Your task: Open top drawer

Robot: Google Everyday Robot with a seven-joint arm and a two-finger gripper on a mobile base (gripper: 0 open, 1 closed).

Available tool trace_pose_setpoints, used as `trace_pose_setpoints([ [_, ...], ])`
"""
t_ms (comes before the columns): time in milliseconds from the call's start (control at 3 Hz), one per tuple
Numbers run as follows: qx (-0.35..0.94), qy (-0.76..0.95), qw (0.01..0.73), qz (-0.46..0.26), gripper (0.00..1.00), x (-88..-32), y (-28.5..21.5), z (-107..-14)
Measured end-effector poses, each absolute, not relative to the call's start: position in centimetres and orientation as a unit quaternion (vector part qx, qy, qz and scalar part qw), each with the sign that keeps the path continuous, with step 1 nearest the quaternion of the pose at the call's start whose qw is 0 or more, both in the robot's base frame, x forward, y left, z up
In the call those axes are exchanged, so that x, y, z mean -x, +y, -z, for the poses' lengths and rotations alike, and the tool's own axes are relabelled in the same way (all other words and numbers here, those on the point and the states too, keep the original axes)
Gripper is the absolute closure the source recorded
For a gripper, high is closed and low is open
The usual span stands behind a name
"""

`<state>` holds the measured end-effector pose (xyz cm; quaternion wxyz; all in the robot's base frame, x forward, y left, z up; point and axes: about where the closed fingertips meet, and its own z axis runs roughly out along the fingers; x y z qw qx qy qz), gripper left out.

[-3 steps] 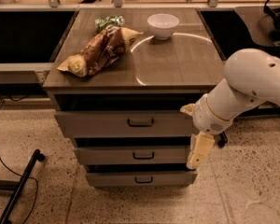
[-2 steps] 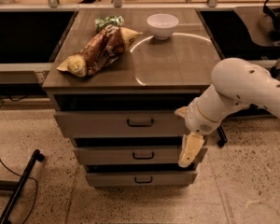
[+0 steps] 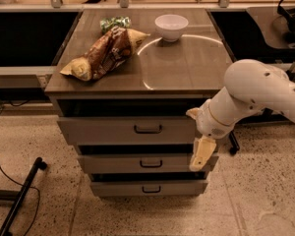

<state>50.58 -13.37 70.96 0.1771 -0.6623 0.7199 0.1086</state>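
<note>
The top drawer (image 3: pixel 103 130) is the widest grey-beige front of three, right under the wooden top, with a small black loop handle (image 3: pixel 148 129) at its centre. A dark gap shows above its front. My gripper (image 3: pixel 202 155) hangs at the end of the white arm (image 3: pixel 250 95), in front of the right end of the drawer stack. It is level with the middle drawer (image 3: pixel 113 163) and lies to the right of and below the top drawer's handle. It holds nothing that I can see.
On the cabinet top (image 3: pixel 187 68) lie a brown chip bag (image 3: pixel 105 53), a green packet (image 3: pixel 114 22) and a white bowl (image 3: pixel 171 27). A bottom drawer (image 3: pixel 118 188) sits lowest. A black stand leg (image 3: pixel 19 195) lies on the speckled floor at left. Dark counters flank the cabinet.
My arm and gripper have moved left, from beside the cabinet's right edge to in front of the right ends of the drawers. The drawers have not moved.
</note>
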Motion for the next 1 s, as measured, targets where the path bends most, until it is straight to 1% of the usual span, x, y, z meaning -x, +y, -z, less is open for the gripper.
trace_pose_setpoints([
  [333, 0.665, 0.718, 0.184, -0.091, 0.00, -51.9, -14.0, -70.8],
  [1000, 0.672, 0.716, 0.170, -0.086, 0.00, -54.9, -13.9, -67.8],
])
